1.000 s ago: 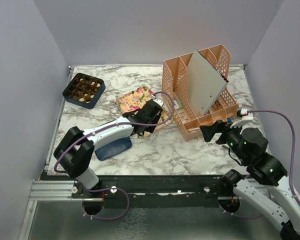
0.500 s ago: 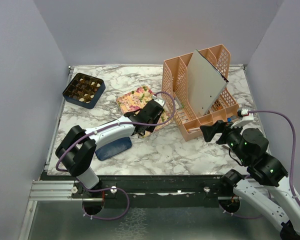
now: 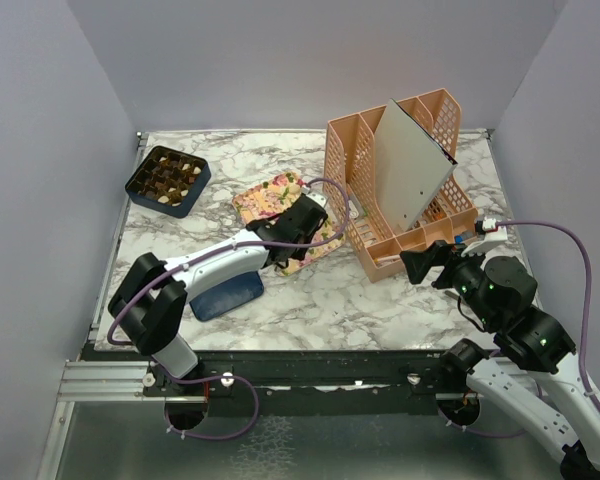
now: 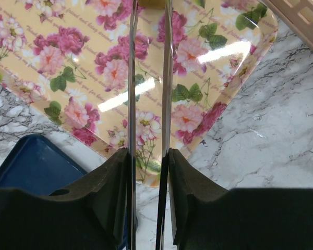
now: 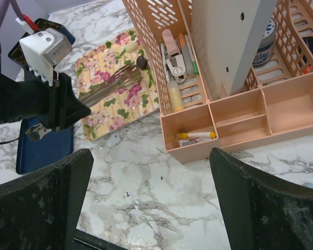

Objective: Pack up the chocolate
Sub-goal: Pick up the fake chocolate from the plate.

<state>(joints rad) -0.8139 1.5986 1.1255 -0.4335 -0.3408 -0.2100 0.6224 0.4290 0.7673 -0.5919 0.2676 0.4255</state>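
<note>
My left gripper is shut on a pair of metal tongs, whose two blades run forward between its pads over a floral tray. In the right wrist view the tongs' tips reach a dark chocolate piece on the tray's far edge, with a cream piece beside it. More chocolate fills the gridded dark blue box at the far left. My right gripper hangs open and empty over the marble, in front of the organizer.
A peach desk organizer with a grey panel leaning in it stands right of the tray. A dark blue lid lies near the left arm. Grey walls close in the table on three sides.
The left jaws have squeezed the tongs narrower, and the left gripper has edged slightly toward the tray's far side. The right arm has not moved.
</note>
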